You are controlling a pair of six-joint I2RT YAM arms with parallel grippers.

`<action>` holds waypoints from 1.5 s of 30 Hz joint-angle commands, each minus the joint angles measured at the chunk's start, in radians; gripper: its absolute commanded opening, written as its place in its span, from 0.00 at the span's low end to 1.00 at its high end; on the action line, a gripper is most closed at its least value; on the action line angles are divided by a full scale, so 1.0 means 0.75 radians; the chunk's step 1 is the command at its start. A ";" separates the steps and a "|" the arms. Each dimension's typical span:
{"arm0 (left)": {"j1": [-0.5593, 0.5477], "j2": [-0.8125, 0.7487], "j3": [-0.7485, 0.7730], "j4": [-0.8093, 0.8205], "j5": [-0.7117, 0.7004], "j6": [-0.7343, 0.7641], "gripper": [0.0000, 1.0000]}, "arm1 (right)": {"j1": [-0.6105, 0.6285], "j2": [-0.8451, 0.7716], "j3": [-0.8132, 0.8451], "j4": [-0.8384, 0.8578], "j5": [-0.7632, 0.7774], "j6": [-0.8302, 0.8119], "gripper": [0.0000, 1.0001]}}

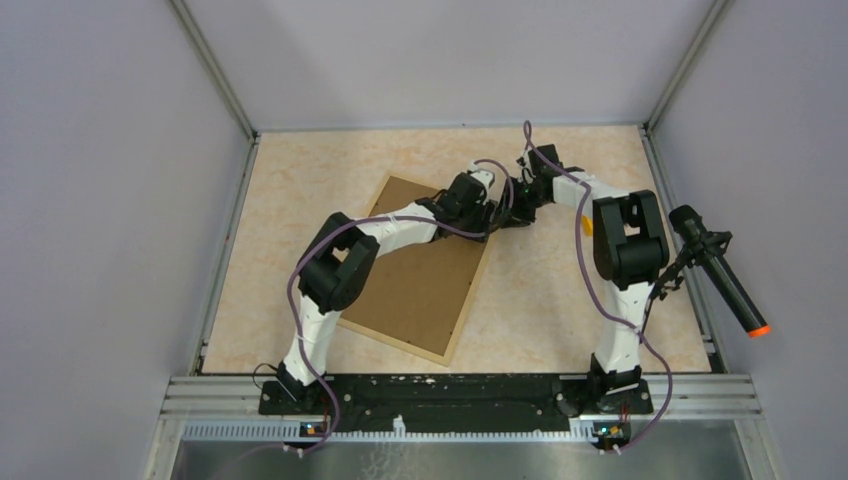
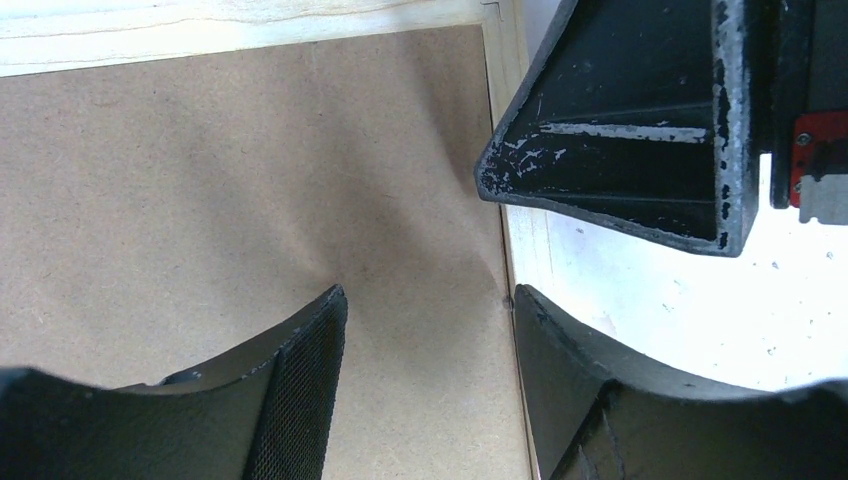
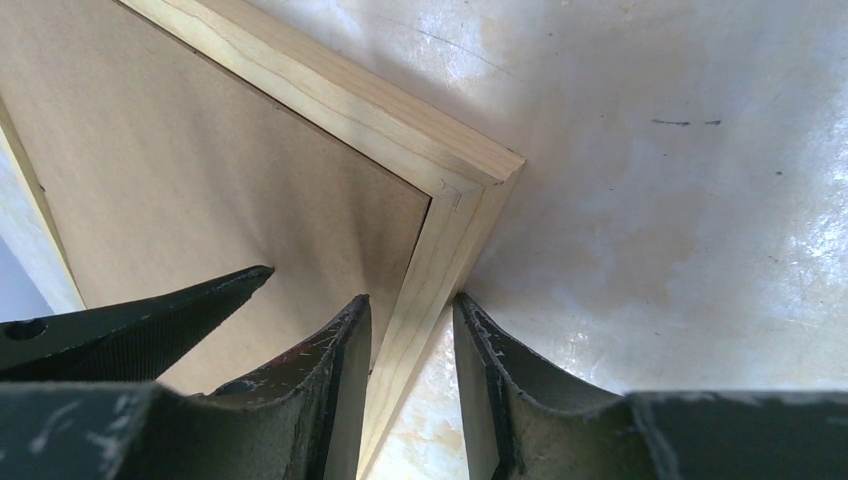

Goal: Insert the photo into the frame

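One thin light-wood picture frame [image 1: 415,295] lies back-up on the beige table [image 1: 560,290], probably light and stiff, best taken by its rail [image 3: 445,250], which the right gripper [image 3: 410,300] straddles (pinch unclear), left gripper [image 2: 428,300] spread; photo unseen.

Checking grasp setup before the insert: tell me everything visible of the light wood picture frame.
The large rectangular light-wood picture frame lies flat, back up, on the beige table, turned at an angle. It has thin pale rails, mitred corners and a plain brown board filling the back. The right tool straddles one rail near its far corner; the left tool hangs open beside it, over the board.
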 commanded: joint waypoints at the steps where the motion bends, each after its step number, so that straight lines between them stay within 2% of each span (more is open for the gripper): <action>1: -0.047 0.113 -0.120 -0.224 0.076 -0.042 0.67 | 0.024 0.075 -0.058 -0.029 0.039 -0.022 0.36; 19: -0.093 0.091 -0.242 -0.191 0.020 -0.023 0.69 | 0.024 0.067 -0.066 -0.036 0.050 -0.025 0.36; 24: -0.095 0.074 -0.257 -0.201 -0.055 0.003 0.68 | 0.024 0.064 -0.071 -0.035 0.052 -0.026 0.36; 37: -0.114 0.059 -0.311 -0.192 -0.065 0.055 0.71 | 0.024 0.065 -0.073 -0.037 0.053 -0.026 0.35; 45: -0.092 0.040 -0.321 -0.222 -0.119 0.112 0.66 | 0.024 0.067 -0.073 -0.038 0.049 -0.028 0.35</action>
